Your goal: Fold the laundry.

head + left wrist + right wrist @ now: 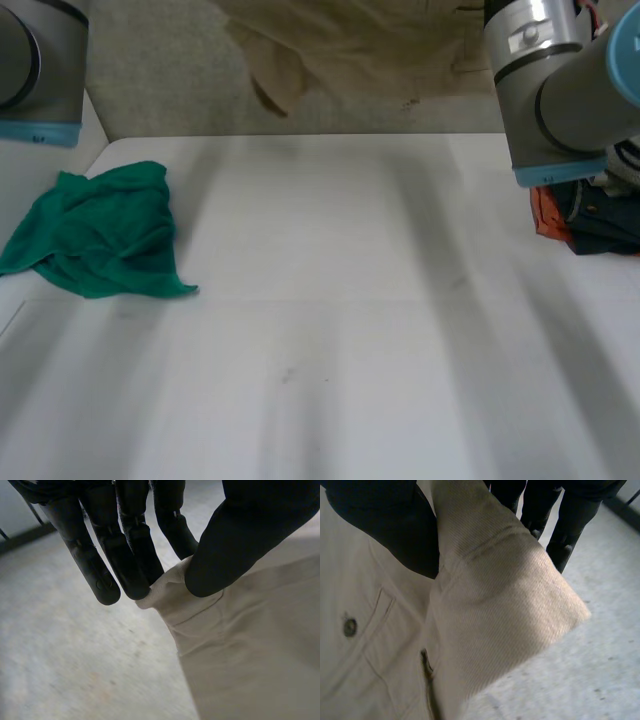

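A beige garment (370, 50) hangs in the air beyond the table's far edge, between my two arms. In the left wrist view my left hand (240, 535) pinches a hemmed corner of the beige garment (240, 650) between thumb and fingers. My right hand (385, 525) is shut on another edge of the garment (510, 610), thumb on one side of the cloth and fingers behind it. A buttoned pocket and a zip show on the cloth below that thumb.
A crumpled green cloth (100, 235) lies at the left of the white table (330, 330). A pile of dark blue and orange clothes (590, 215) sits at the right edge, under my right arm (560, 90). Grey floor lies beyond the table.
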Tool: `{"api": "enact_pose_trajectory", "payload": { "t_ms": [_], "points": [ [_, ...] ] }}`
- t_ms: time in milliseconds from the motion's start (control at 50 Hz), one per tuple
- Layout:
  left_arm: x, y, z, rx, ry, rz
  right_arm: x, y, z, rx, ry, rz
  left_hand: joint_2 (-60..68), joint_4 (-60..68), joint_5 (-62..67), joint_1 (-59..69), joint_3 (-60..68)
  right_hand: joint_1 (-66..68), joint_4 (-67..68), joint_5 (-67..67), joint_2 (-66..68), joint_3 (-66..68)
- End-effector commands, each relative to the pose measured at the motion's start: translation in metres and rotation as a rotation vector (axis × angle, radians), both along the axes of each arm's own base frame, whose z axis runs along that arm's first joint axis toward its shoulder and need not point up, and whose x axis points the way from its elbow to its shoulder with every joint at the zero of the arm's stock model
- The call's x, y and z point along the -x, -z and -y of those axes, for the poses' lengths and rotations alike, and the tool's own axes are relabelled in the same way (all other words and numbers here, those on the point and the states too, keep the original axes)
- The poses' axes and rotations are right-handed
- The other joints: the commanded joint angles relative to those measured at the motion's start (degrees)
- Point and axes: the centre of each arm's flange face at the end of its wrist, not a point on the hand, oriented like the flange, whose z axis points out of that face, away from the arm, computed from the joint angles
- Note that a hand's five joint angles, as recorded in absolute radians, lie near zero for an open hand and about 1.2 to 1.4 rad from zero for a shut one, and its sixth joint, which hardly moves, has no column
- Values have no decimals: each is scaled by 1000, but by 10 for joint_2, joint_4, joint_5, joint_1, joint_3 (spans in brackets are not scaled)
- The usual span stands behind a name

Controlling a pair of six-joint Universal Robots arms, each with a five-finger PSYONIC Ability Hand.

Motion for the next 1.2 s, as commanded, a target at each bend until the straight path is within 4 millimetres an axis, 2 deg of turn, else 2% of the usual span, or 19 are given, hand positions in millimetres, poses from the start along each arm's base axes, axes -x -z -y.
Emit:
{"api": "enact_pose_trajectory", "payload": {
  "t_ms": [20,60,80,120,140,200,220,260,320,380,480,620,860,980,1020,1080,1100,1180,1200],
  "points": [
    [-2,78,-11,-313,2,119,-4,56,-4,-233,-14,-120,113,111,123,133,114,162,113,109,122,116],
    [-5,101,-14,-379,-9,142,-4,73,-4,-283,-18,-146,113,111,123,133,114,162,113,109,122,116],
    [-6,126,-20,-447,-16,173,-6,94,-5,-341,-27,-178,113,111,123,133,114,162,113,109,122,116],
    [-7,151,-26,-510,-21,207,-6,118,-5,-402,-34,-210,113,111,123,133,114,162,113,109,122,116],
    [-9,174,-32,-563,-26,239,-7,144,-7,-466,-40,-246,113,111,123,133,114,162,113,109,122,116],
    [-10,206,-41,-630,-29,287,-5,182,-9,-557,-35,-294,113,111,123,133,114,162,113,109,122,116],
    [-9,224,-47,-658,-28,312,-4,205,-12,-616,-33,-329,113,111,123,133,114,162,113,109,122,116],
    [-8,246,-54,-686,-29,348,-1,235,-17,-699,-20,-387,113,111,123,133,114,162,113,109,122,116],
    [-10,263,-60,-714,-32,381,5,259,-27,-802,-7,-447,113,111,123,133,114,162,113,109,122,116],
    [-13,267,-65,-731,-34,392,10,262,-32,-859,4,-458,113,111,123,133,114,155,106,102,115,109],
    [-19,263,-72,-752,-40,401,22,243,-42,-972,9,-347,113,111,123,133,114,-248,-297,-301,-288,-294],
    [-24,256,-84,-791,-32,421,37,224,-53,-1035,23,-206,113,111,123,133,114,-304,-353,-358,-344,-350],
    [-25,256,-97,-844,-16,442,48,249,-53,-1095,115,-207,113,111,123,133,114,-177,-225,-230,-216,-223],
    [-24,255,-97,-842,-16,443,48,249,-54,-1085,120,-209,113,111,123,133,114,-119,-168,-173,-159,-166],
    [-24,256,-99,-846,-16,451,49,249,-56,-1085,134,-211,113,111,123,133,114,-49,-98,-102,-89,-95],
    [-25,259,-102,-873,-17,471,51,244,-61,-1076,152,-227,113,111,123,133,114,161,112,108,121,115],
    [-26,259,-104,-886,-19,479,52,241,-63,-1068,156,-239,113,111,123,133,114,162,113,109,122,116],
    [-29,260,-132,-994,4,571,57,235,-80,-1058,167,-371,113,111,123,133,114,162,113,109,122,116],
    [-31,257,-145,-1035,10,615,60,234,-91,-1066,167,-470,113,111,123,133,114,162,113,109,122,116]
  ]
}}
